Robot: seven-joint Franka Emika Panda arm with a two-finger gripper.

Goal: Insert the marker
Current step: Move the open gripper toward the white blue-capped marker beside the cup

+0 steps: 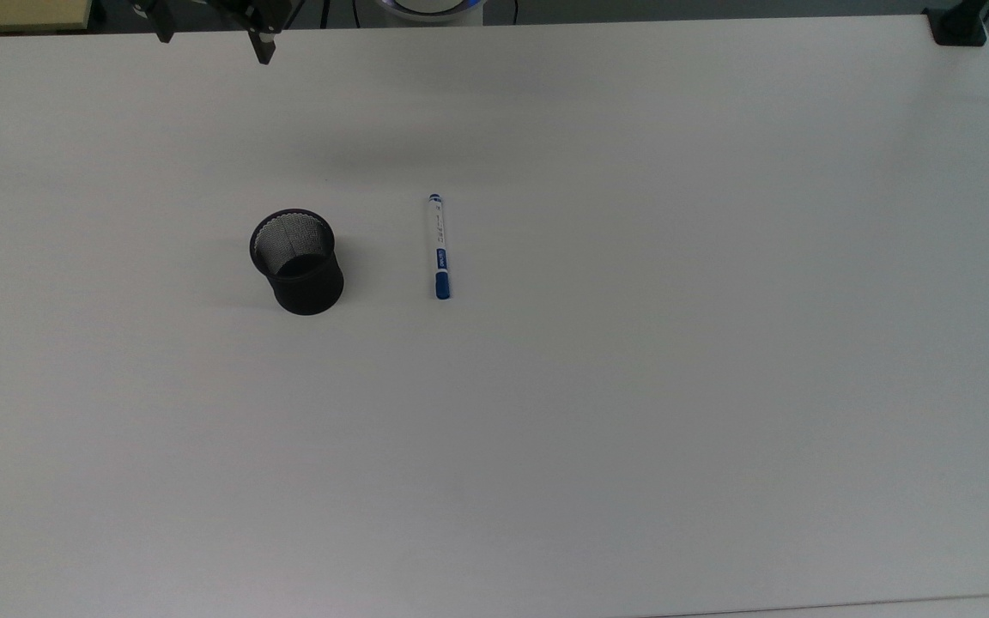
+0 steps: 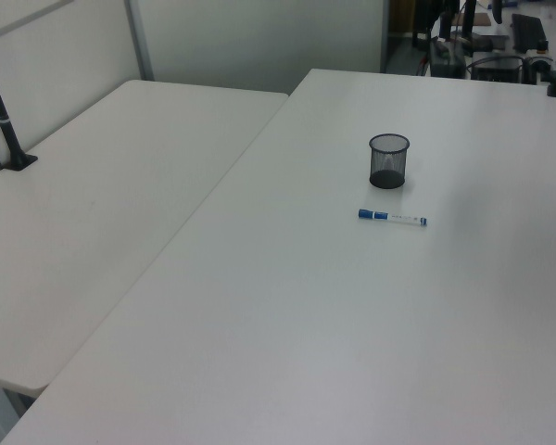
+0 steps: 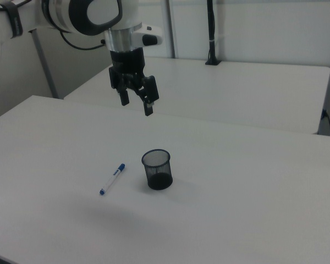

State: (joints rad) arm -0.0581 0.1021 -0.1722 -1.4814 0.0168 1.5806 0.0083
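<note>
Lying beside the cup (image 1: 297, 262), the marker (image 1: 439, 247) has open table (image 1: 632, 429) around; end effector (image 3: 136, 104) apart.

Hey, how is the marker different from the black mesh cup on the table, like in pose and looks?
The marker lies flat on its side, while the mesh cup stands upright with its mouth open and nothing inside. The marker is slim, white-barrelled with a blue cap; the cup is wide, round and black all over. The marker is solid, the cup see-through mesh. Both rest on the white table, side by side but apart, with the open gripper above them and holding neither.
</note>
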